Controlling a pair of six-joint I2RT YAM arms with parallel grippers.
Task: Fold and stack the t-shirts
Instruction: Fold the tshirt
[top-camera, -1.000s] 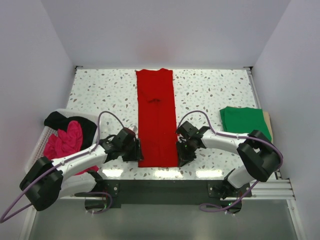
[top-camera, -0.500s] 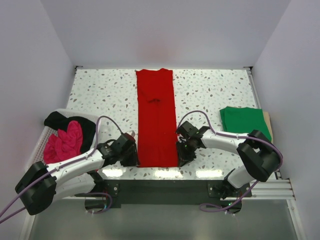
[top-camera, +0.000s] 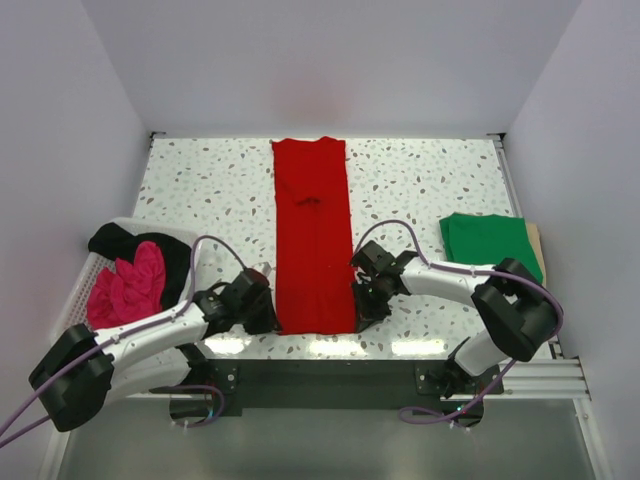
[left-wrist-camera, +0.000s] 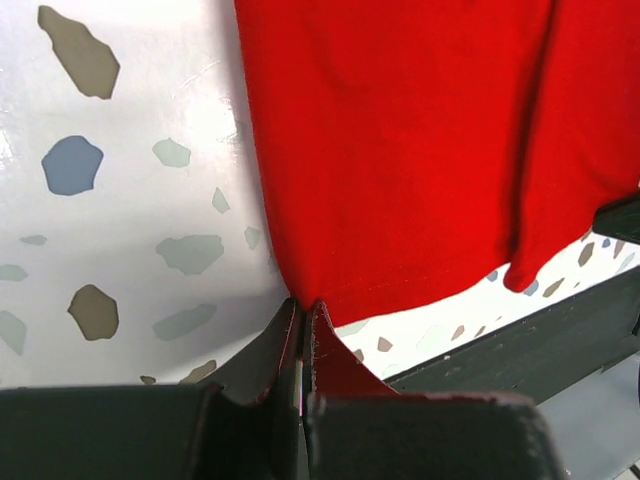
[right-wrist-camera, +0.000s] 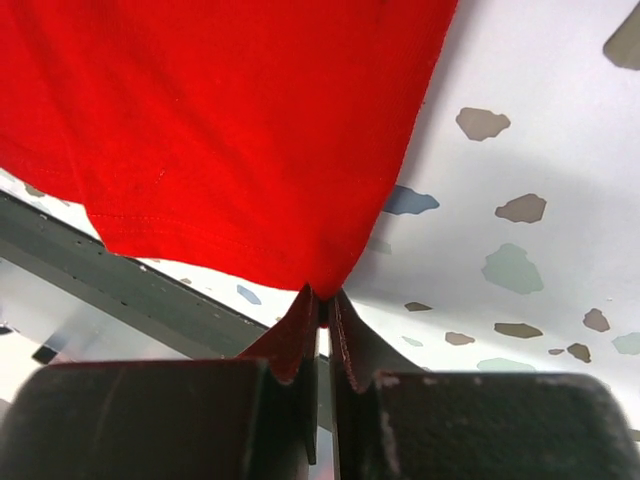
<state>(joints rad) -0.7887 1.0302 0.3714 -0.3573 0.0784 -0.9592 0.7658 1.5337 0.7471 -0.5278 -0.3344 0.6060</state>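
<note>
Cloth is running straight away from both claws: the bright red short-sleeved t-shirt (top-camera: 313, 235) is lying as a long narrow strip down the middle of the speckled white desk (top-camera: 420, 190). Its long axis is pointing from the near edge toward the far wall, collar end far, hem end near.

I'm seeing the left claw (left-wrist-camera: 303, 340) pressed together on the hem's near-left corner and the right claw (right-wrist-camera: 322, 315) pinching the near-right corner, each with a tuck of red fabric between its fingers. The two arms are sitting equally close, one at each side of the hem, so I'm judging the coming move as a paired lift carrying the hem along that axis toward the collar.

The shirt is looking smooth and flat, no sleeves showing at its sides, with a slight pucker partway up. A folded green t-shirt (top-camera: 490, 243) is resting well apart on the right — a magenta pink t-shirt (top-camera: 128, 285) and a black t-shirt (top-camera: 150, 245) are bunching in the white slotted plastic basket (top-camera: 78, 290) on the left.
</note>
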